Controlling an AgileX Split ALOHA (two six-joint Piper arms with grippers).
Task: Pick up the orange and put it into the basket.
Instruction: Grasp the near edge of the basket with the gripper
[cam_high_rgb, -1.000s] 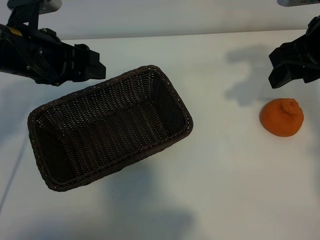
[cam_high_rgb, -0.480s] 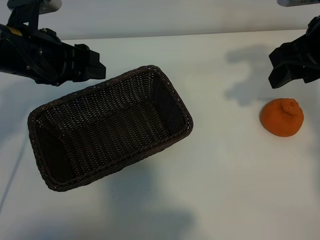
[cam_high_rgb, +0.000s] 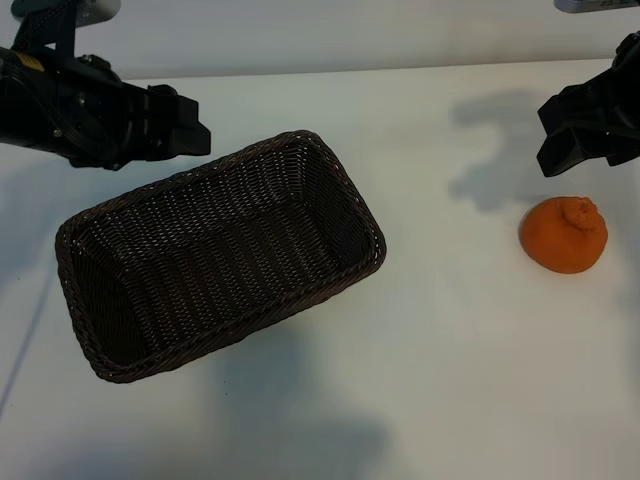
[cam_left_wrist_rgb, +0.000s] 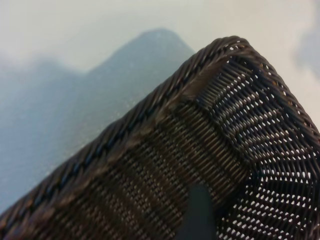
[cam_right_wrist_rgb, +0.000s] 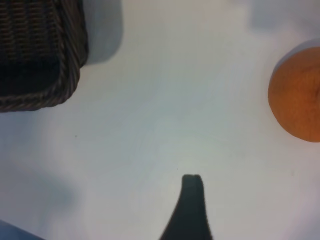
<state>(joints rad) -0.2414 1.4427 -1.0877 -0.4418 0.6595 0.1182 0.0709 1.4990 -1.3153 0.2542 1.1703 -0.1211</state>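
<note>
White worktop (cam_high_rgb: 420, 380), nothing held yet. The orange (cam_high_rgb: 564, 235) sits near the right edge, stem knob up, well apart from the basket (cam_high_rgb: 330, 150) (empty, angled toward the left side). Right gripper (cam_high_rgb: 575, 135) hovers just behind the orange, fingers spread — likely staged for the descent. Left gripper (cam_high_rgb: 185, 125) parked over the basket's back rim, fingers spread too.

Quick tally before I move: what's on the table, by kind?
Orange: 1
Basket: 1
Total: 2
</note>
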